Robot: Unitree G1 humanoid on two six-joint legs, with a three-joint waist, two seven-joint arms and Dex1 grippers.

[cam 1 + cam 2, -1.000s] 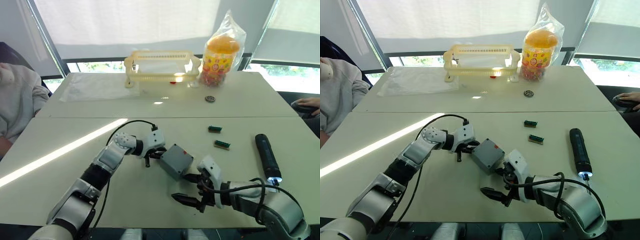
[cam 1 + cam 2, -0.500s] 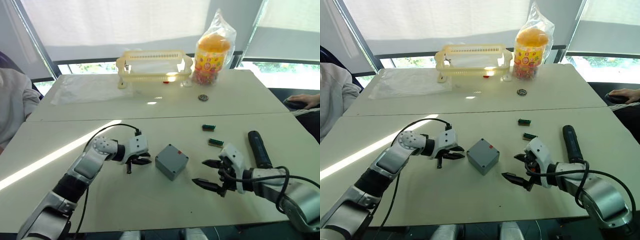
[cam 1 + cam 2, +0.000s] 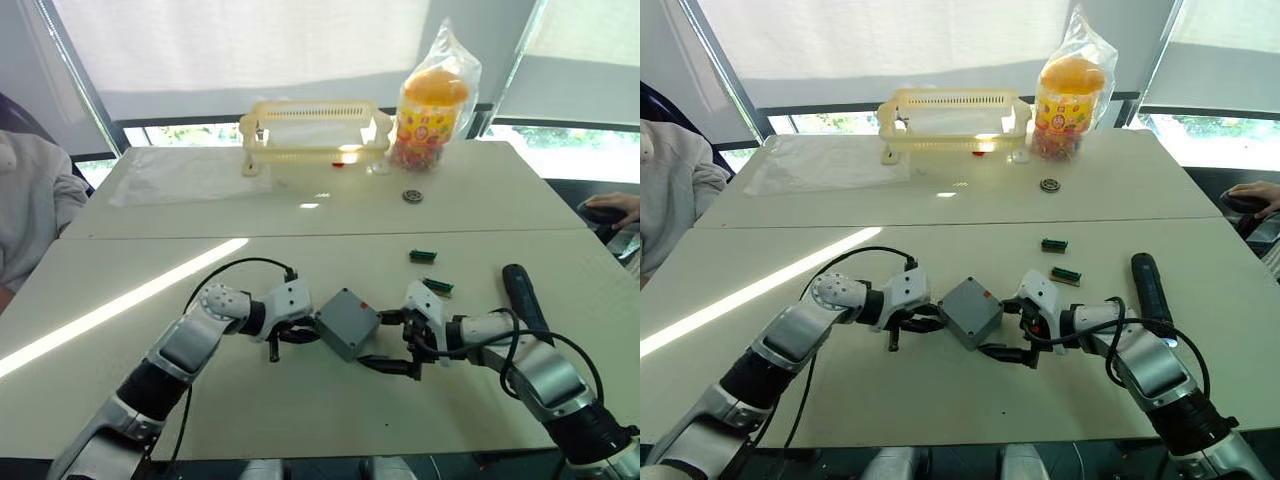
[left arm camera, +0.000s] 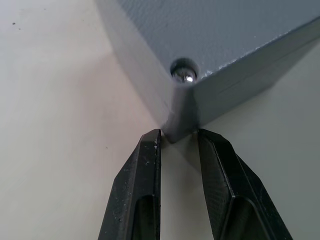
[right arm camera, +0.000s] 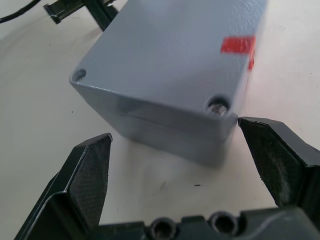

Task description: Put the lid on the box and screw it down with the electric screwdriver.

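Note:
The grey box (image 3: 340,338) sits on the table's near half with the lid (image 5: 165,55) on top of it. A red patch marks the lid, and metal screws show in its corner holes (image 4: 183,75). My left gripper (image 3: 292,331) is at the box's left corner, open by a narrow gap, with its fingertips (image 4: 152,137) against that corner. On the box's right side my right gripper (image 3: 392,342) is wide open, and its fingers (image 5: 92,165) stand on either side of a corner without gripping. The black electric screwdriver (image 3: 522,292) lies on the table to the right.
A yellow slotted basket (image 3: 312,128) and a bagged orange snack jar (image 3: 432,110) stand at the back. Two small green parts (image 3: 422,256) (image 3: 438,287) and a round metal piece (image 3: 411,196) lie right of centre. A person (image 3: 25,210) sits at the left, and a hand (image 3: 612,208) rests at the right edge.
Since half a second ago both grippers have moved in toward the box. The left one now touches its corner and the right one brackets its other side. The camera has shifted.

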